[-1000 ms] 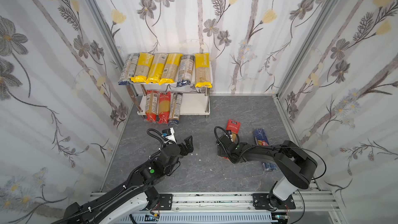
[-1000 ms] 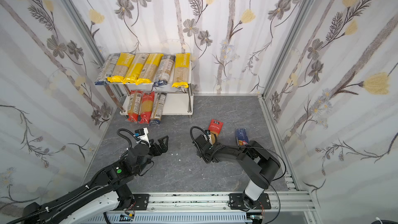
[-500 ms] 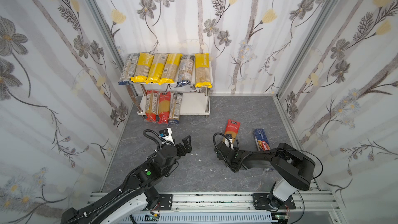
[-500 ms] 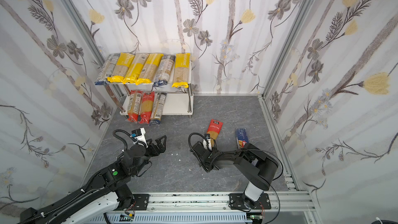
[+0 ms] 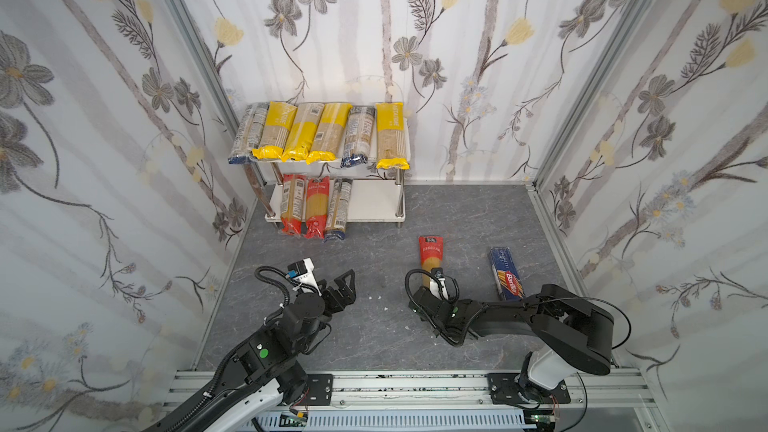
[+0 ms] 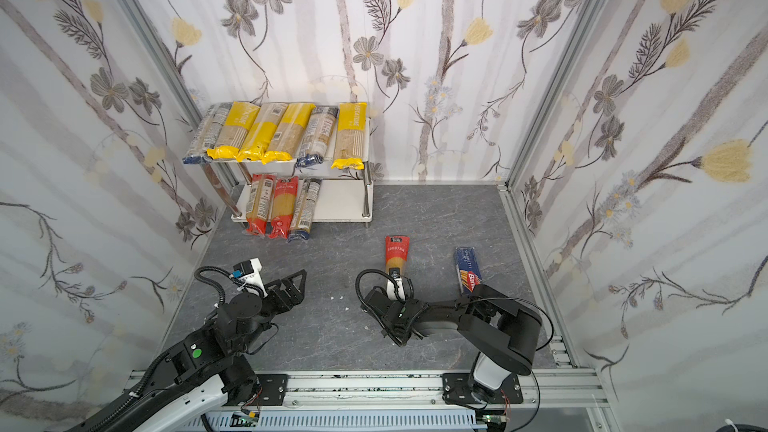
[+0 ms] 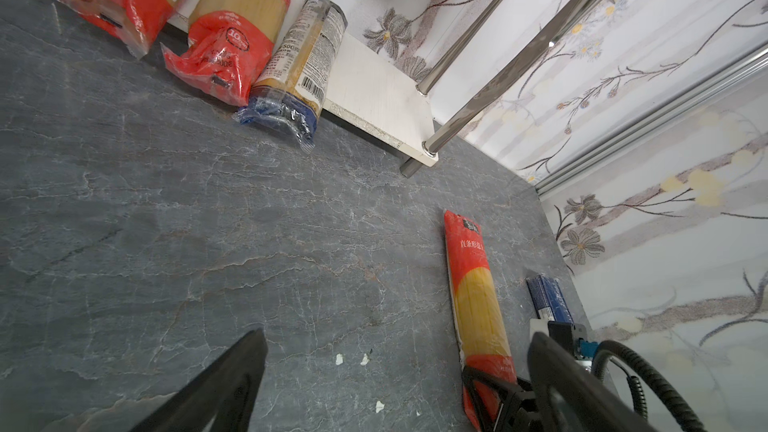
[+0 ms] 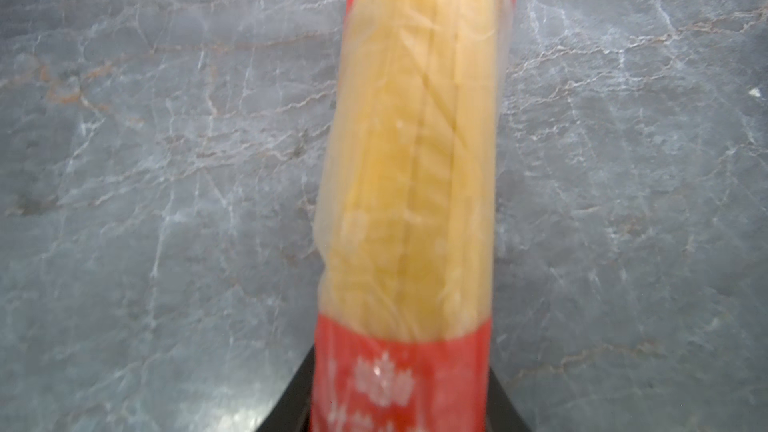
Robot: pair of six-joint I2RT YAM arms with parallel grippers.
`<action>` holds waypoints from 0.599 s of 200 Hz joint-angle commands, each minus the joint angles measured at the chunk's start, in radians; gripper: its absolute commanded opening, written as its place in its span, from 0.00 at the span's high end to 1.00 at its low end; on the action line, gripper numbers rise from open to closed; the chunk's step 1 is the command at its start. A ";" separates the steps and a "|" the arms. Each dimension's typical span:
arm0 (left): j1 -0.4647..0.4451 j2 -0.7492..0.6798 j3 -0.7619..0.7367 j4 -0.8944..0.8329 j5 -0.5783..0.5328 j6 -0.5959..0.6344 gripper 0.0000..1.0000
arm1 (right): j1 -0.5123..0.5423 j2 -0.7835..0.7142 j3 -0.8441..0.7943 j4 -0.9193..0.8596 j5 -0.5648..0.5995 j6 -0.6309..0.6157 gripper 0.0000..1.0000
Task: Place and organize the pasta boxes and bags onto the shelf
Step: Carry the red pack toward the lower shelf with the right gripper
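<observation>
Pick-up in hand: red-ended pack (image 5: 432, 257), flat on floor (image 5: 374, 326) well apart from shelf (image 5: 400, 197), is clamped at its near end by right gripper (image 8: 401, 401); left gripper (image 5: 349, 284) is spread, empty. Level lift toward bare lower board (image 5: 374, 201) is judged next

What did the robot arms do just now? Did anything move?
The right gripper slid back along the red-ended spaghetti pack and closed on its near end; the pack's far end swung slightly left. The left gripper drew back a little, open. The shelf and Barilla pack stayed put.
</observation>
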 commanded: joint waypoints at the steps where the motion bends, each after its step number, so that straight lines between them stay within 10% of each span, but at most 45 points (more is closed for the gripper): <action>1: 0.002 -0.029 0.003 -0.060 0.011 -0.042 0.00 | 0.030 -0.019 0.014 -0.184 -0.246 -0.002 0.73; 27: 0.002 -0.045 0.030 -0.104 0.000 -0.040 0.00 | 0.042 -0.052 0.042 -0.186 -0.245 -0.021 0.91; 120: 0.000 -0.098 0.090 -0.189 -0.086 -0.023 0.00 | 0.042 -0.033 0.210 -0.210 -0.225 -0.080 0.96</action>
